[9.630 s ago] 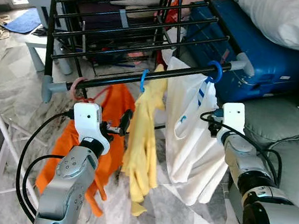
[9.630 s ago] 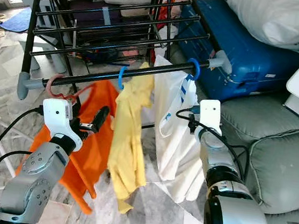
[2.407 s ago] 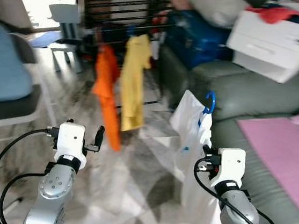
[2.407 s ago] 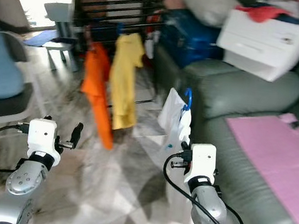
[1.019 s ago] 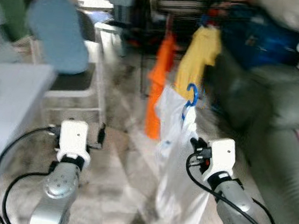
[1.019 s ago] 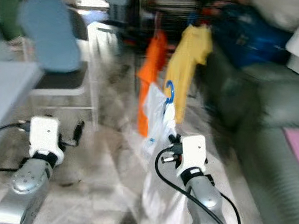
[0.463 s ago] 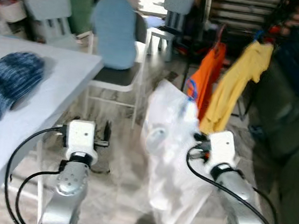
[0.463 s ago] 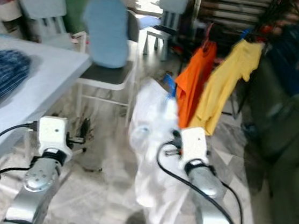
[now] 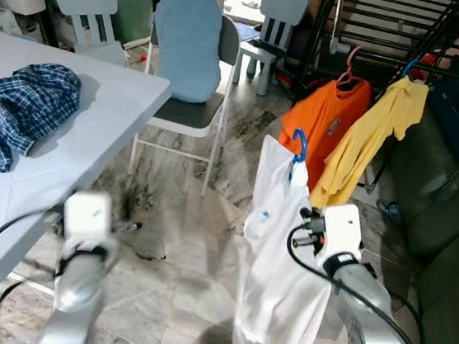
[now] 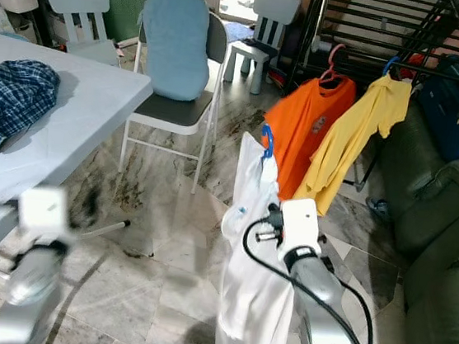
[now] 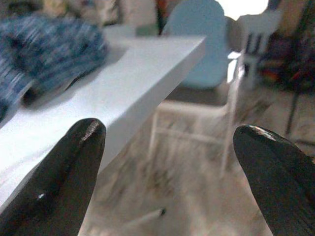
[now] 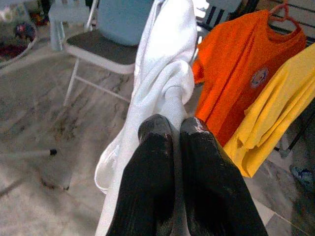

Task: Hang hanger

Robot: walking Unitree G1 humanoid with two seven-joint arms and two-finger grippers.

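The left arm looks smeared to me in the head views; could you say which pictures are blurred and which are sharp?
Left and right eye views: the left gripper and its arm are motion-blurred, while the white shirt and chairs are sharp. Left wrist view: soft throughout, its table smeared. Right wrist view: crisp on the right gripper.

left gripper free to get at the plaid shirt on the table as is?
Probably yes. The left gripper is open and holds nothing, beside the white table and higher than its top; the plaid shirt lies bare on top. The arm would have to move left and down to the shirt.
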